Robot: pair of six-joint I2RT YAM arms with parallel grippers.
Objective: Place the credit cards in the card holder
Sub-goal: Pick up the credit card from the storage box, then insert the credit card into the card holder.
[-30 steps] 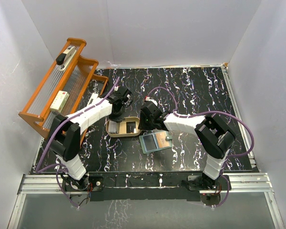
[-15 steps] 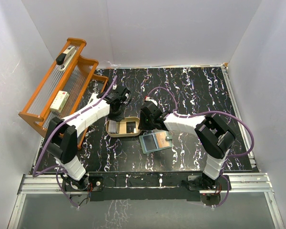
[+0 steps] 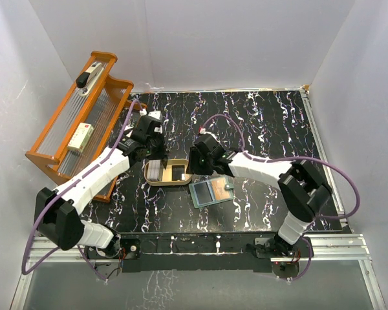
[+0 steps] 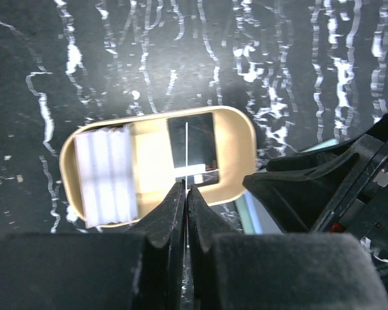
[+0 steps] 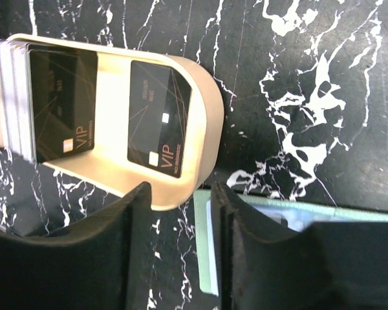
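While both arms lean in over the middle of the black, white-veined marble-patterned table, the work centres on a shallow tan oval dish, just left of centre in the overhead view. Thin plastic credit cards sit inside it. A stack stands on edge at one end, black on its front face with pale cards behind. A single black card lies flat on the dish floor. The small dark-green folding card holder lies open with its teal-blue inside facing up, just beside the dish at its lower right. No card appears to be in it yet.

At the bottom of its wrist view, the left gripper hovers over the near rim of the dish with its jaws pressed together. A thin pale line runs from the tips across the flat black card. Whether that is a card held edge-on cannot be told. The right gripper hangs over the dish's rounded end, where it nears the holder. Its jaws are parted, with nothing between them.

The main risks appear to be these. The two grippers are close and could collide over the dish. The flat card gives little edge to pinch, so fingers may skid off it. A finger catching the rim could shove the dish into the unsecured holder or topple the stack.
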